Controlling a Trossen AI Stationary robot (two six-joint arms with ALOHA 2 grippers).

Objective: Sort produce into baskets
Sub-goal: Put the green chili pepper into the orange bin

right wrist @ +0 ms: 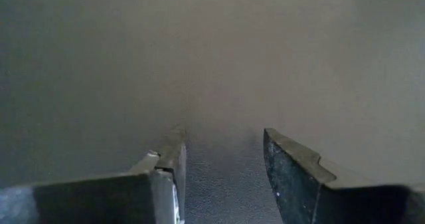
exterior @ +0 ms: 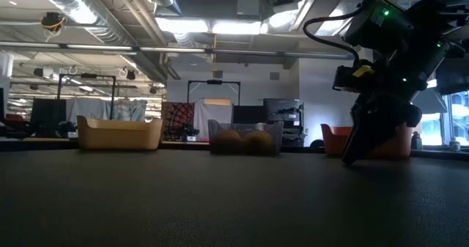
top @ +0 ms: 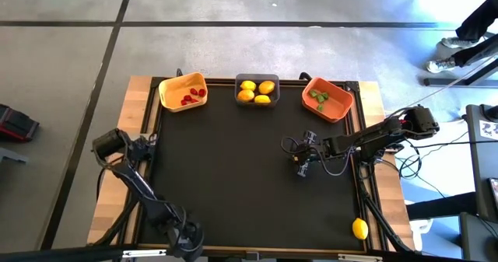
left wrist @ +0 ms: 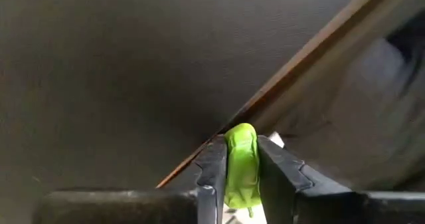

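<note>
Green piece (left wrist: 242, 164) sits pinched between the left tool's (top: 187, 239) fingers, bottom left of the overhead frame. Right tool (top: 302, 165) hovers mid-right over the counter (top: 233, 176), jaws apart, empty.

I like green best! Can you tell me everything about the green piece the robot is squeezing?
The green piece is small, bright lime and smooth, like glossy plastic, taller than it is wide. It stands upright, pinched between the left gripper's two dark fingers, which press on both its sides. Its rounded top pokes above them. Behind it lie the dark mat and the table's wooden edge. Its full shape is hidden.
</note>
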